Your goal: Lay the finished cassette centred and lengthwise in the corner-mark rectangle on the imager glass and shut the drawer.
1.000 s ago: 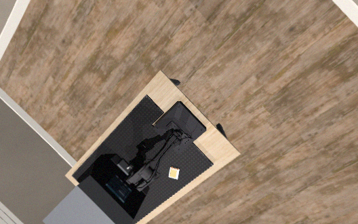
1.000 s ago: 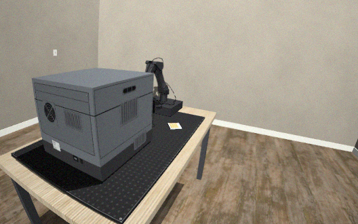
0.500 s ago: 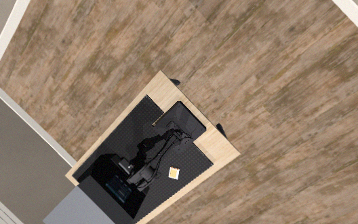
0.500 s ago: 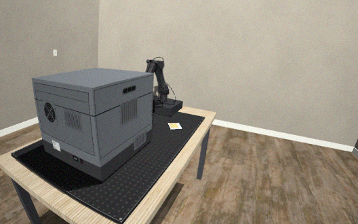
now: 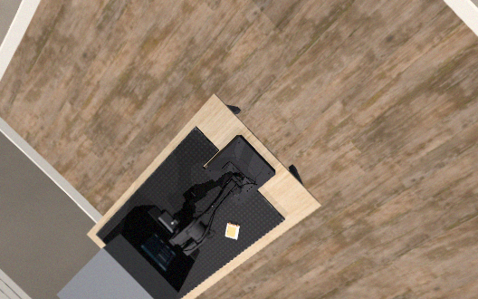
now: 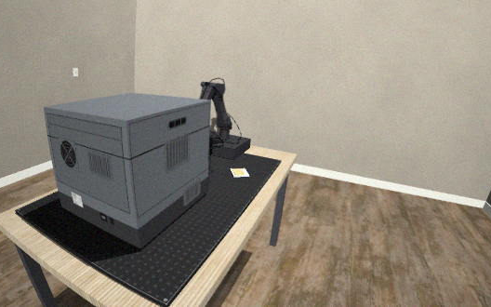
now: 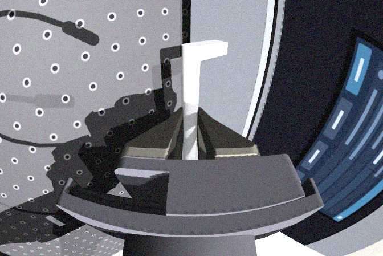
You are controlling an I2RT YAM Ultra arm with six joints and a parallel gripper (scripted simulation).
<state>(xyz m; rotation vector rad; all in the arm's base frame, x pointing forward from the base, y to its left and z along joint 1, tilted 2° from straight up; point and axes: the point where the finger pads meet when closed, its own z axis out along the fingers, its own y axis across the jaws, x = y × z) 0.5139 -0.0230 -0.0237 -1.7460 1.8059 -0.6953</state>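
Observation:
The grey gel imager IM (image 6: 128, 158) stands on the black mat, and its top shows at the lower left of the overhead view (image 5: 96, 278). Its dark front panel faces the arm. A blue banded display screen is on the imager's front, and it also shows at the right edge of the wrist view (image 7: 349, 135). My gripper (image 7: 190, 113) is shut on a white L-shaped bar (image 7: 190, 86) that looks like the drawer's handle. In the side view the imager hides the gripper.
A small orange and white card (image 5: 232, 231) lies on the mat to the right of the arm, also seen in the side view (image 6: 239, 172). The arm's base (image 6: 229, 148) sits at the table's far end. The table edges are close around the mat.

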